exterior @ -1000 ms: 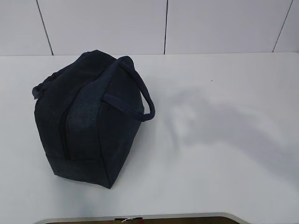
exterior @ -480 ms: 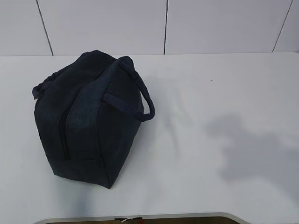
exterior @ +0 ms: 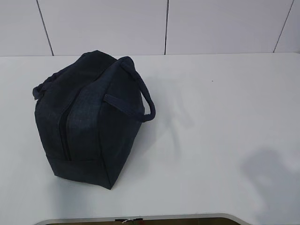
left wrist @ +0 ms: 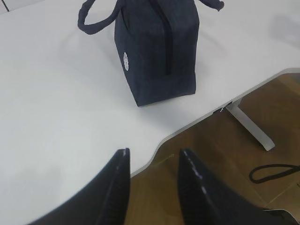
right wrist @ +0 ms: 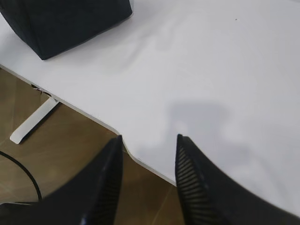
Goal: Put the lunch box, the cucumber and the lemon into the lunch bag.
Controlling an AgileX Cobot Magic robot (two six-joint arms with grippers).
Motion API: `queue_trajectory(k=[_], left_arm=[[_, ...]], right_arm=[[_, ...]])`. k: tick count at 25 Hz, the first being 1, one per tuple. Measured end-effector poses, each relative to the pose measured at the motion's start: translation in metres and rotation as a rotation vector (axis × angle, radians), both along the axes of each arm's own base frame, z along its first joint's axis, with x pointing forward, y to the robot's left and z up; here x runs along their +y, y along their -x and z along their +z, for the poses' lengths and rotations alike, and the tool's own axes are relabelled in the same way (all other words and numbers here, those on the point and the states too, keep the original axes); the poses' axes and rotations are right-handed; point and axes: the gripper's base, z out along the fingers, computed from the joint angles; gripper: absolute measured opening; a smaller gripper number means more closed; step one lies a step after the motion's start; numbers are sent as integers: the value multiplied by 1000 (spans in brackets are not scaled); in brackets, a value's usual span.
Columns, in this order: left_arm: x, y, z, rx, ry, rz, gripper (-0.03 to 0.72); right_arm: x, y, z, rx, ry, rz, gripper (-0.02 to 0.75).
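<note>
The dark navy lunch bag (exterior: 86,119) stands on the white table (exterior: 211,117) at the left, its zipper closed along the top and its strap handles lying to the sides. It also shows in the left wrist view (left wrist: 157,51), with its small round white logo (left wrist: 125,61), and at the top left of the right wrist view (right wrist: 61,21). The lunch box, cucumber and lemon are out of view. My left gripper (left wrist: 152,157) is open and empty over the table's front edge. My right gripper (right wrist: 149,140) is open and empty over the front edge too. Neither gripper shows in the exterior view.
The table's curved front edge (left wrist: 187,126) runs beneath both grippers, with brown floor below. A white table leg (left wrist: 251,124) and a black cable (left wrist: 274,173) lie on the floor. A white panelled wall (exterior: 164,26) stands behind the table.
The arm's shadow on the right of the table has slid toward the front right corner and shrunk. The bag has not moved.
</note>
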Motion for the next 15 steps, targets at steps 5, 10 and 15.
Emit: queue_trajectory(k=[5,10,15], left_arm=[[3,12,-21,-31,23,-11,242],[-1,3,-47,49,5,-17,242],[-3,-1,-55,75,-4,-17,242]], right_arm=[[-7,10,-15,-49,-30,2,314],[-11,15,-26,-64,-37,-1,314],[-16,20,-34,-66,-30,-11,314]])
